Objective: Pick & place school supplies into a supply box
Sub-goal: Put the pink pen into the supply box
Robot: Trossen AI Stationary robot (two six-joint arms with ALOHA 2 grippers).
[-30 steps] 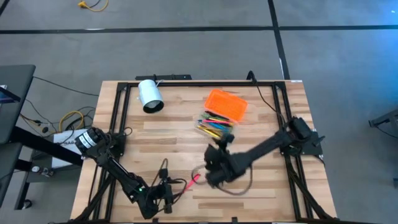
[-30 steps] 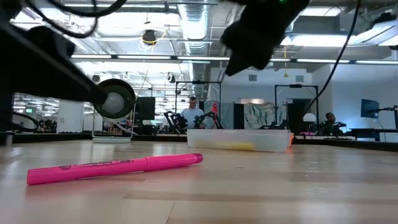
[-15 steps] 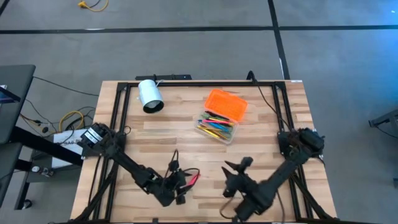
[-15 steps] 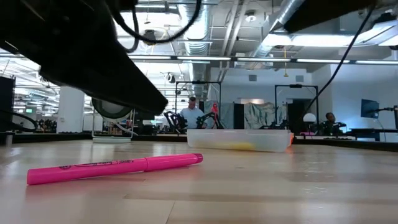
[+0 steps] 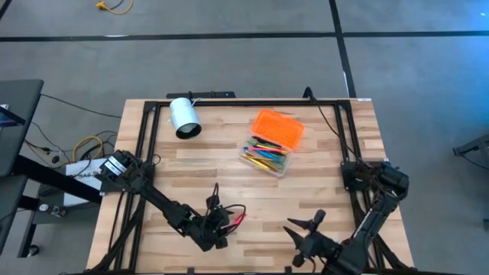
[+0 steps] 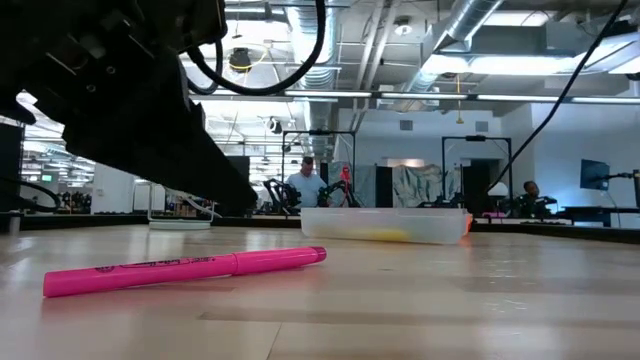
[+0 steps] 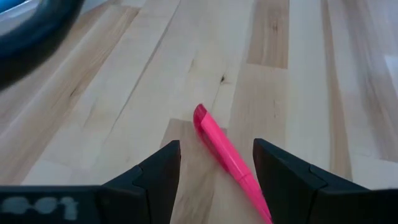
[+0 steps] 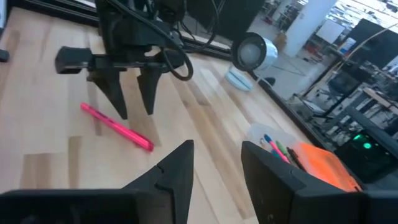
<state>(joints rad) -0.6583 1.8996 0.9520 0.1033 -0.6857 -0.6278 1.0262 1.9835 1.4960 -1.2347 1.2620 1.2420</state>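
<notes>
A pink pen (image 5: 238, 218) lies flat on the table near its front edge, shown again as the pink pen (image 6: 190, 268) and the pink pen (image 8: 118, 129). My left gripper (image 7: 216, 146) is open, slanting down over the pen's one end, with a finger on either side of the pen (image 7: 221, 146) and a gap to each. The supply box (image 5: 271, 143) rests on the table's middle right: its clear base (image 5: 265, 156) holds several coloured pens, and its orange lid (image 5: 280, 127) lies open behind. My right gripper (image 5: 306, 227) hangs open and empty near the front edge.
A white cylinder (image 5: 183, 117) lies on its side at the far left. Black frame rails (image 5: 145, 130) run along the table's edges. Bare wood lies between the pen and the box. In the low view, people (image 6: 305, 180) stand in the room beyond the table.
My right gripper has swung from the table's middle, just in front of the box, to the near edge and toward the right, turning as it went. My left gripper has moved a little toward the right, up to the pink pen. The pen has stayed put.
</notes>
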